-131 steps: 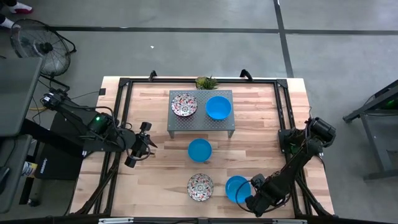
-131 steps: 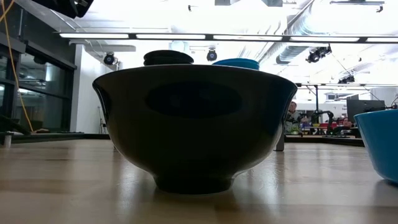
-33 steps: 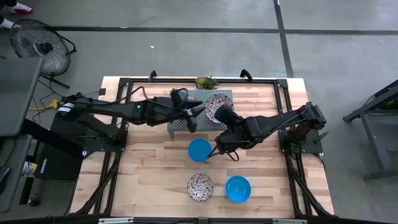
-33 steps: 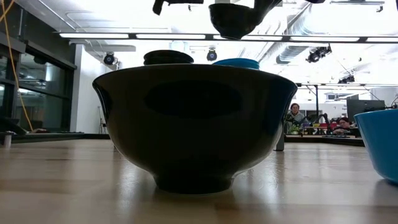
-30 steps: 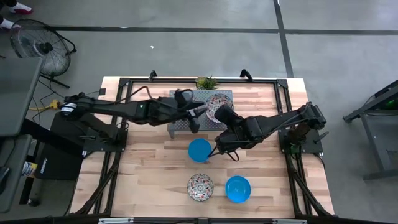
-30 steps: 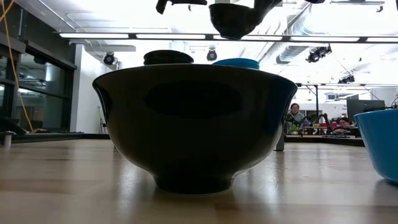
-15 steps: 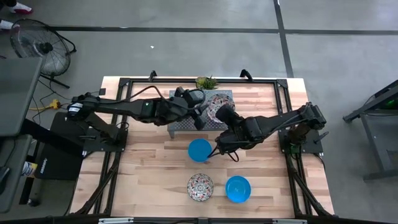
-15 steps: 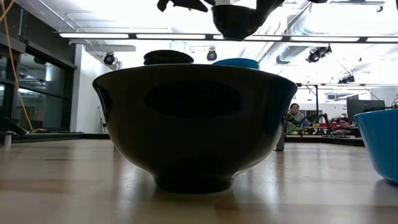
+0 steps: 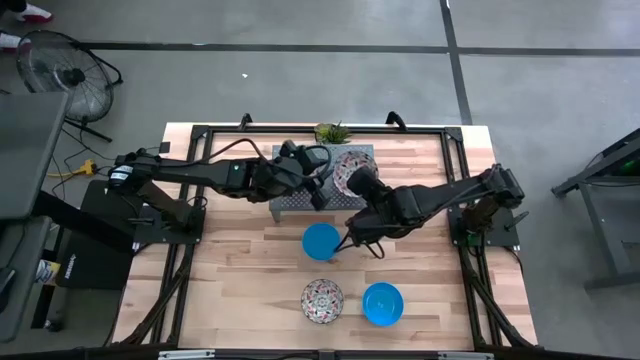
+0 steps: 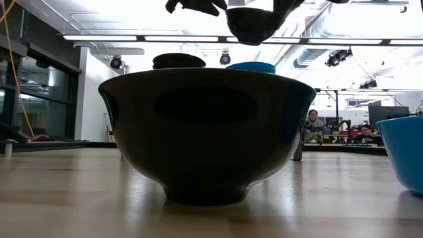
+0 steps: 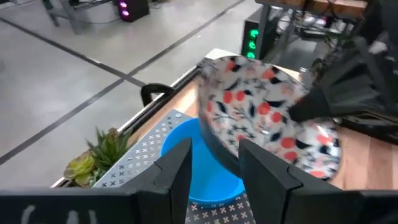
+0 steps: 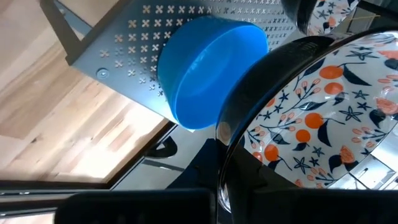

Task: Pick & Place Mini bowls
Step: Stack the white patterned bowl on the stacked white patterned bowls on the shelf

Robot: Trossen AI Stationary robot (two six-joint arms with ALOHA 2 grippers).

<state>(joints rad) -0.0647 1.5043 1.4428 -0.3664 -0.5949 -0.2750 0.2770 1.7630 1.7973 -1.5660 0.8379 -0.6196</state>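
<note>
My right gripper (image 9: 358, 186) is shut on a floral mini bowl (image 9: 347, 171), held in the air over the grey perforated stand (image 9: 290, 198). A blue mini bowl (image 12: 208, 68) sits on the stand below it. My left gripper (image 11: 214, 168) reaches in from the table's left and is open. Its fingers stand on either side of the held bowl's left wall (image 11: 219, 152); whether they touch it, I cannot tell. In the low view another bowl (image 10: 178, 61) shows dark on the stand beside the blue one (image 10: 251, 67). My right gripper holds the floral bowl by its rim (image 12: 222, 177) on the side toward the table's right. One finger (image 11: 311, 107) lies inside on the patterned wall and the other is outside. The fingers slant down from the table's right. The bowl is lifted clear of the stand, its opening up.
On the table's near half stand a blue bowl (image 9: 321, 241), a floral bowl (image 9: 322, 300) and another blue bowl (image 9: 382, 303). A small plant (image 9: 332, 132) sits at the far edge behind the stand. Black frame rails (image 9: 195, 200) run along the table's sides.
My left gripper has swung toward the table's right and rolled, closing in on the held floral bowl until its fingers stand on either side of the bowl's wall. My right gripper has risen and now holds the bowl above the stand.
</note>
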